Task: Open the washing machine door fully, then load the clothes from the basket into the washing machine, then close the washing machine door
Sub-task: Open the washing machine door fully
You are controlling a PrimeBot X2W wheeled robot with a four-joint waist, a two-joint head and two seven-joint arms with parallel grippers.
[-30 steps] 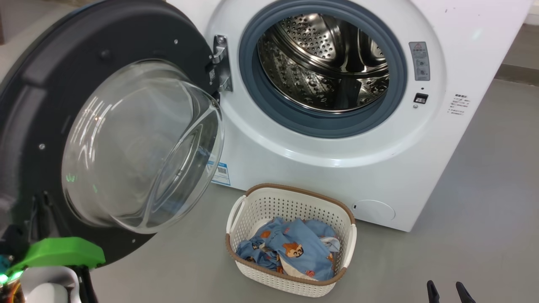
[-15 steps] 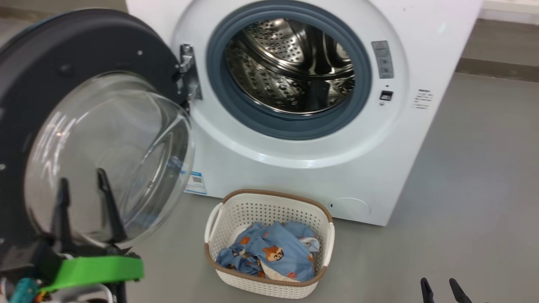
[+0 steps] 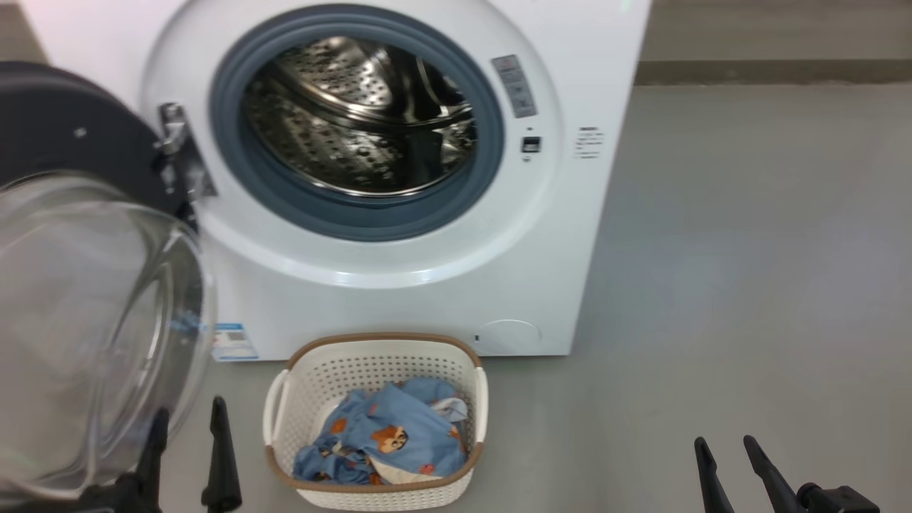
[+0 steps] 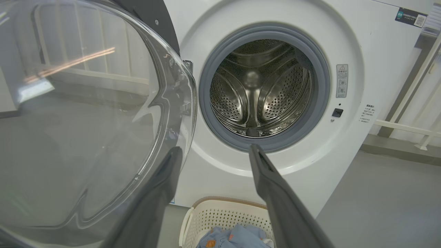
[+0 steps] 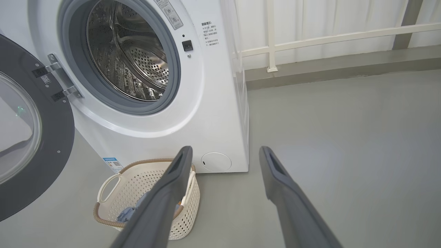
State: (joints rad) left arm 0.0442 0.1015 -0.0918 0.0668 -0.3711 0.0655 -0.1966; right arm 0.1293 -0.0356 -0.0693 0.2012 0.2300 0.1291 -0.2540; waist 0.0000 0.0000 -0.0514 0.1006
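Washing machine door point(image 3: 64, 135) swung wide, freshly released; left gripper point(image 3: 189, 427) and right gripper point(image 3: 725, 456) both spread, empty; clothes point(image 3: 385, 434) still in basket point(image 3: 377, 336).

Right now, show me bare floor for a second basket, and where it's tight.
Free: the grey floor right of the white front-loading washing machine and the cream perforated plastic basket, ahead of the right gripper. Crowded: the gap between basket and the round glass-bowled door, where the open left gripper sits.
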